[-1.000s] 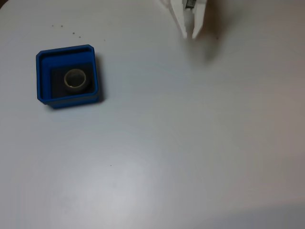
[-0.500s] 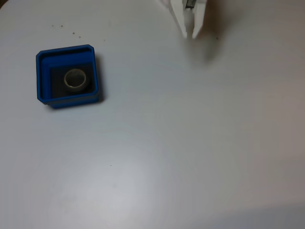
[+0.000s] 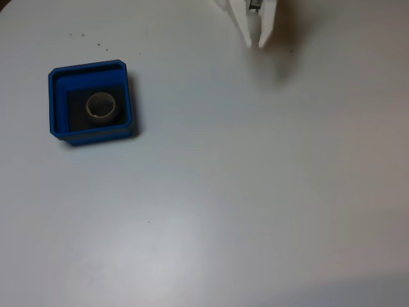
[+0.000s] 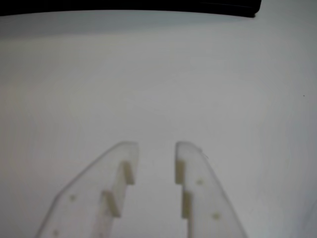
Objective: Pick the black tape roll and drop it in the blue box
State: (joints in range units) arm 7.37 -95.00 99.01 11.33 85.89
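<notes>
The black tape roll (image 3: 101, 107) sits inside the blue box (image 3: 56, 105), resting on the dark floor with its open core facing upward, so its axis stands upright rather than pointing along the worktop (image 3: 243, 192). The pale inner ring is plain to see; the black outer band blends into the floor of the box and I can barely separate the two. The roll lies close to the middle of the floor, clear of all four blue walls. Nothing else is in the box.

From my fingers (image 3: 254, 46), roll and box lie well apart, off to the left and lower in the fixed view. I hang near the top edge of that view, over bare worktop, with a soft shadow just beside me to the right.

My fingers are released and hold nothing: in the wrist view, the two white prongs (image 4: 156, 151) stand apart with a narrow gap of bare worktop showing between them.

Judging by how things lie, the drop is already done. If any move remains, it is only to pull clear, and since the box lies far to the side, I see little risk of knocking it.
</notes>
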